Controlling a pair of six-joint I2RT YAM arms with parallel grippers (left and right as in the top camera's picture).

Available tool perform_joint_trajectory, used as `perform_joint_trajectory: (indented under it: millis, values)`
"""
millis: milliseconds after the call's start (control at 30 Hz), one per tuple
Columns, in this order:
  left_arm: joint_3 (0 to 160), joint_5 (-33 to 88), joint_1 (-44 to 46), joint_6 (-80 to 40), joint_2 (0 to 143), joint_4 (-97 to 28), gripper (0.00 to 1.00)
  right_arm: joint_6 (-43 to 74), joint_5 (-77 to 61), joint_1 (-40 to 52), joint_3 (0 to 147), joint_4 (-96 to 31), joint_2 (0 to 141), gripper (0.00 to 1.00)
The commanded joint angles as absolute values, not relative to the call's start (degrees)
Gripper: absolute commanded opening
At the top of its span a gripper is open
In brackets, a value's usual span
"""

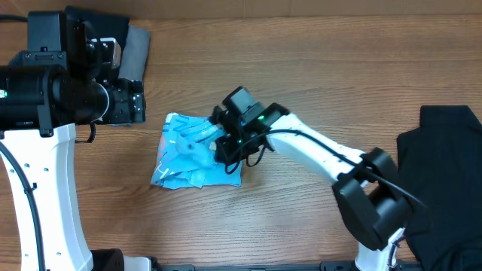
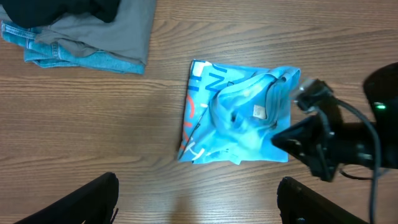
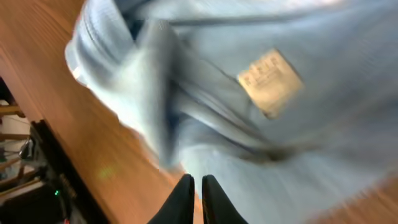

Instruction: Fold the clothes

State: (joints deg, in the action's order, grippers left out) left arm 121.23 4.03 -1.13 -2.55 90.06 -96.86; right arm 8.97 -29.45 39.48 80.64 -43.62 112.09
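Note:
The sky-blue T-shirt (image 1: 188, 150) lies folded into a rough square on the wooden table, its collar and neck label facing up. It also shows in the left wrist view (image 2: 242, 112) and fills the right wrist view (image 3: 280, 124). My right gripper (image 1: 224, 150) is low at the shirt's right edge, seen from the left wrist view too (image 2: 277, 140). Its fingers (image 3: 194, 183) are pressed together with no cloth seen between them. My left gripper (image 2: 199, 202) is open and empty, above bare table to the left of the shirt. A black garment (image 1: 444, 173) lies crumpled at the right edge.
A stack of folded clothes (image 2: 93, 37), grey over denim with something black on top, lies at the far left of the table; its grey part also shows in the overhead view (image 1: 135, 49). The left arm's body (image 1: 68, 83) hangs over the table's left side.

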Motion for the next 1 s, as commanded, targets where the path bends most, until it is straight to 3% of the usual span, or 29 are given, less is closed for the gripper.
perform_joint_trajectory:
  millis: [0, 167, 200, 267, 433, 700, 867, 900, 967]
  values:
    - [121.1, 3.84, -1.02, -1.23, 90.32, -96.79, 0.85, 8.71, -27.49, 39.86, 81.41, -47.03, 110.04, 0.09]
    - [121.1, 3.84, -1.02, -1.23, 90.32, -96.79, 0.85, 7.6, -23.09, 39.88, 81.41, -51.94, 110.0, 0.09]
    - [121.1, 3.84, -1.02, -1.23, 90.32, -96.79, 0.85, 4.29, -26.57, 39.88, 81.41, -51.86, 109.78, 0.14]
    - [121.1, 3.84, -1.02, -1.23, 90.32, -96.79, 0.85, -0.62, -33.87, 39.97, 81.41, -50.09, 109.45, 0.33]
    - [121.1, 3.84, -1.02, -1.23, 90.32, -96.64, 0.86, 3.44, -39.53, 40.4, 81.41, -38.68, 109.43, 0.43]
    - [121.1, 3.86, -1.02, -1.26, 90.32, -96.64, 0.85, 9.08, -33.52, 45.54, 81.41, -30.35, 113.54, 0.43]
    - [121.1, 3.86, -1.02, -1.26, 90.32, -96.62, 0.85, 9.63, -32.4, 49.1, 81.41, -28.21, 116.25, 0.49]
    - [121.1, 3.88, -1.02, -1.26, 90.32, -96.62, 0.85, 9.98, -31.05, 49.54, 81.41, -27.68, 116.62, 0.48]
    - [121.1, 3.88, -1.02, -1.26, 90.32, -96.64, 0.85, 10.13, -28.51, 49.87, 81.41, -27.33, 116.64, 0.31]
